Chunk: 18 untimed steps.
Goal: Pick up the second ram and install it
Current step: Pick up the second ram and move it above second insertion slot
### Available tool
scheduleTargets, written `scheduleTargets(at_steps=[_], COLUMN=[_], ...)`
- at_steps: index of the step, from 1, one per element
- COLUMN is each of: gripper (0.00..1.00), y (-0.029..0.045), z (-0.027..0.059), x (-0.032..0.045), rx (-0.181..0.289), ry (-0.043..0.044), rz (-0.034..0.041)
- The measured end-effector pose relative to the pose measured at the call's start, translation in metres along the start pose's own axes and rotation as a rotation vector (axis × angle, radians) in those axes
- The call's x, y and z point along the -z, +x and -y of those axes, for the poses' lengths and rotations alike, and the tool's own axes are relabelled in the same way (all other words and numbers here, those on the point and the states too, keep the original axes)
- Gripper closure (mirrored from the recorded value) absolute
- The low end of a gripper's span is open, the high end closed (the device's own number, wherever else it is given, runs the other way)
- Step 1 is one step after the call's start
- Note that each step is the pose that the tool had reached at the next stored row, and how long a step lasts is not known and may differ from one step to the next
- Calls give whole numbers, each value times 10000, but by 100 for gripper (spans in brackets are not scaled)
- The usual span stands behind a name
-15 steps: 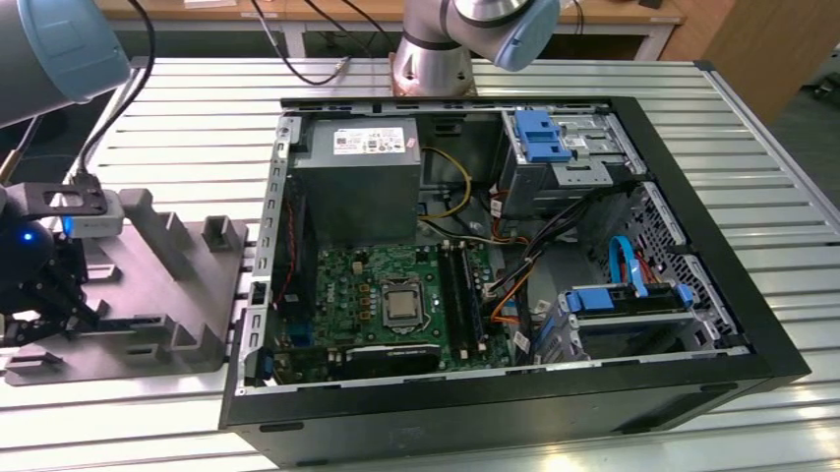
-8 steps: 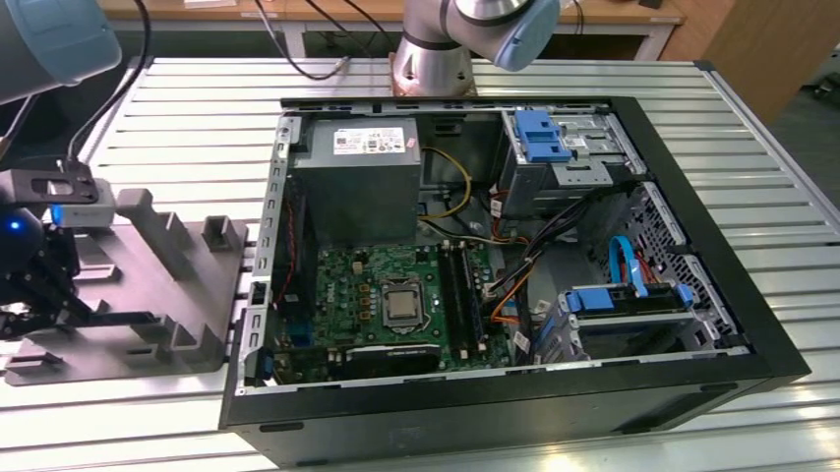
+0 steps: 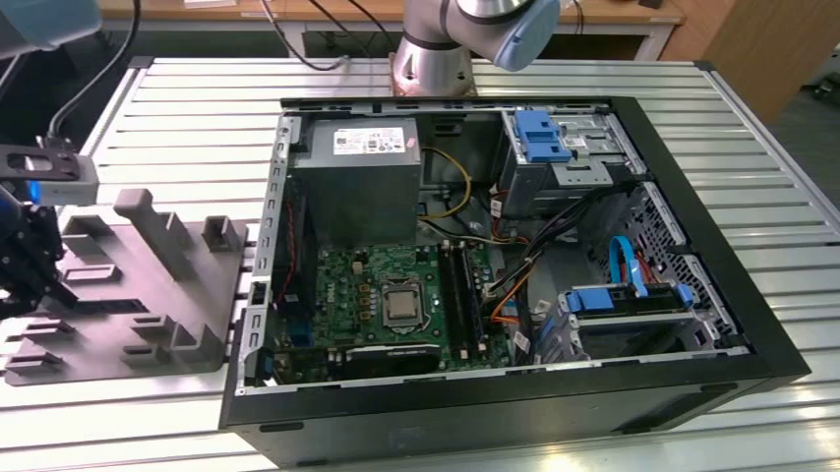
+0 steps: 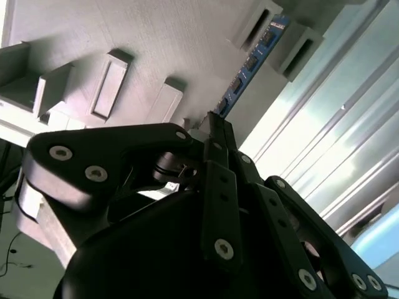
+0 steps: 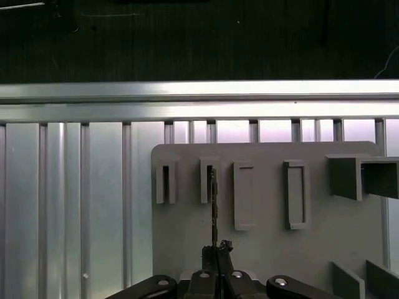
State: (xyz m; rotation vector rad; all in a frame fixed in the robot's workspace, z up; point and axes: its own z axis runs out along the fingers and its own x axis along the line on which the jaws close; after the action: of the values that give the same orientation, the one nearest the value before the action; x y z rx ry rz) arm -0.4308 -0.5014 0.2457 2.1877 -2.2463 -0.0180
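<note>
The second ram (image 4: 249, 62) is a thin blue-green stick with dark chips; in the first wrist view it shows edge-on (image 5: 214, 205). Its far end is in the air above the grey plastic tray (image 5: 268, 249). My gripper (image 5: 216, 248) is shut on the near end of the stick, its black fingers (image 4: 219, 180) pinched together on the board. In the exterior view the gripper (image 3: 30, 280) hangs over the left end of the tray (image 3: 157, 324), well to the exterior view's left of the open computer case (image 3: 683, 374). The motherboard (image 3: 381, 285) lies inside the case, with dark memory slots (image 3: 459, 285) beside the processor socket.
A grey power supply (image 3: 354, 187) fills the case's back left. Drive bays with blue latches (image 3: 541, 138) and loose cables (image 3: 525, 256) crowd the case's right side. The slatted metal table (image 3: 197, 118) surrounds the case. The arm's base (image 3: 434, 59) stands behind the case.
</note>
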Motion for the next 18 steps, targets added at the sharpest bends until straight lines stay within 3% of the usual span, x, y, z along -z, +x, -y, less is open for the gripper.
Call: scheduleTargets(at_steps=[18], gripper=[89], y=[-3], z=[-10], x=[732], rx=[0], ry=[-1], rz=[27])
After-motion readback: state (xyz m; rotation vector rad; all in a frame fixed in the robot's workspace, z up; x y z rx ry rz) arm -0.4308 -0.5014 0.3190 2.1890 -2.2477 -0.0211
